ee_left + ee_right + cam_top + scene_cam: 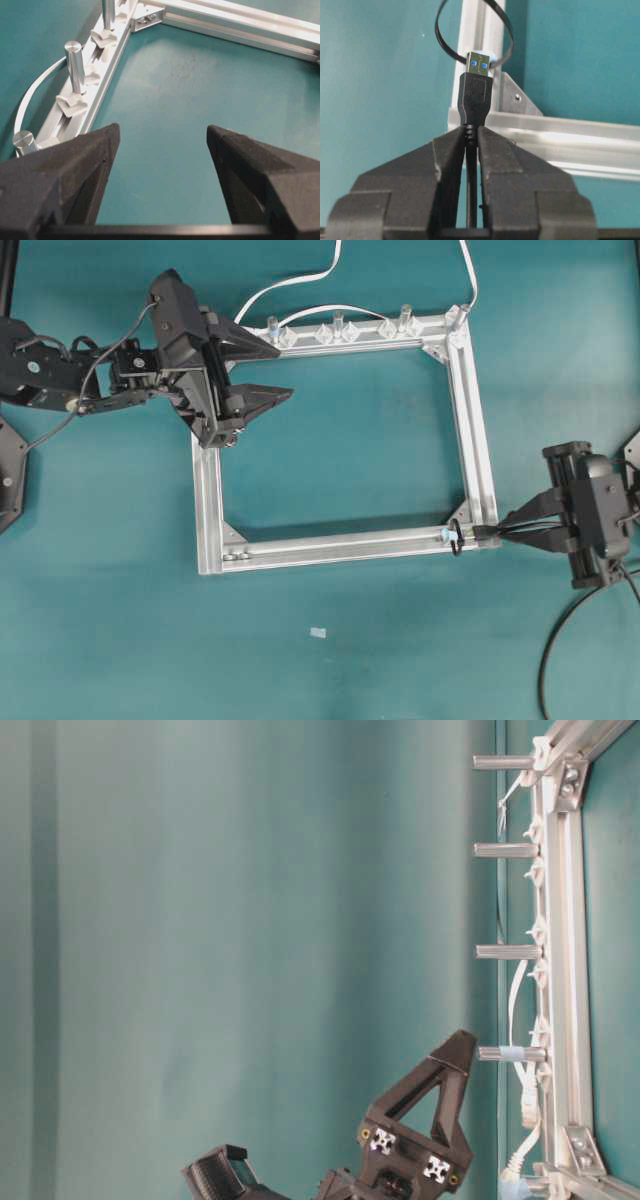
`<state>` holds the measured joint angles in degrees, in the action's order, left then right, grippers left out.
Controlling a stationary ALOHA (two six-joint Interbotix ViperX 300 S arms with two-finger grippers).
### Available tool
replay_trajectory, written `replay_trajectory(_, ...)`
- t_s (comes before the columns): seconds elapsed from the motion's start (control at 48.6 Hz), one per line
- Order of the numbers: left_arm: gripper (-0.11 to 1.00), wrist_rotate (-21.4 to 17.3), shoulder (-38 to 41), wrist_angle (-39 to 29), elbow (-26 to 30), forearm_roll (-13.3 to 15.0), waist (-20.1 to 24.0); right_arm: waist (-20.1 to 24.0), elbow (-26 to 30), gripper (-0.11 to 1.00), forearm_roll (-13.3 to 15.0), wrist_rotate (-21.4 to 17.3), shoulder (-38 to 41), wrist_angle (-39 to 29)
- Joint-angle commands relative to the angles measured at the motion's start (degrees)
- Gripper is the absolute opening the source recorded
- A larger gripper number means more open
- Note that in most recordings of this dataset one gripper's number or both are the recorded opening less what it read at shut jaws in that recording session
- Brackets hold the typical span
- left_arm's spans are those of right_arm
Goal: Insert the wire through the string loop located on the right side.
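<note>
My right gripper (471,131) is shut on the wire (475,97), gripping the black cable just behind the plug. The flat metal plug end (479,64) points at the string loop (437,27), a thin black ring standing above the silver frame bar (470,30). The plug tip sits at the loop's near lower edge; I cannot tell whether it has entered. From overhead, the right gripper (502,530) is at the frame's near right corner, with the wire's plug (484,532) just right of the string loop (455,537). My left gripper (283,371) (163,132) hangs open and empty over the frame's far left corner.
The silver frame (205,500) lies flat on the teal table. Its far bar carries upright metal posts (75,60) and clear clips (340,332). White flat cables (300,285) run off the far edge. A thick black cable (555,640) trails behind the right arm.
</note>
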<state>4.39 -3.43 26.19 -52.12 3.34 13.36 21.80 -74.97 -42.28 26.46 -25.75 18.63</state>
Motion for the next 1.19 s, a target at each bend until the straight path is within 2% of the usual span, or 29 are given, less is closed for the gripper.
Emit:
replay_trajectory(0.0,0.75,-0.3,-1.1,0.4,1.2,-0.2,-0.2,-0.1,1.9,0.11,1.0,0.1,1.0,0.7)
replay_trajectory(0.124,0.75,-0.3,-1.1,0.3,1.2,-0.2,-0.2,-0.3,3.6,0.11,2.3,0.1,3.3,0.7)
replay_trajectory(0.432,0.75,-0.2,-1.1,-0.6,1.2,-0.2,-0.2,-2.6,7.6,0.11,2.9,0.1,8.6,0.8)
replay_trajectory(0.659,0.75,-0.4,-1.5,-1.7,1.1,-0.2,-0.2,-3.3,9.4,0.11,4.6,0.1,10.8,0.8)
replay_trajectory(1.174,0.75,-0.4,-1.5,-1.7,0.9,-0.2,-0.3,-3.5,10.4,0.11,4.7,0.1,11.4,0.8)
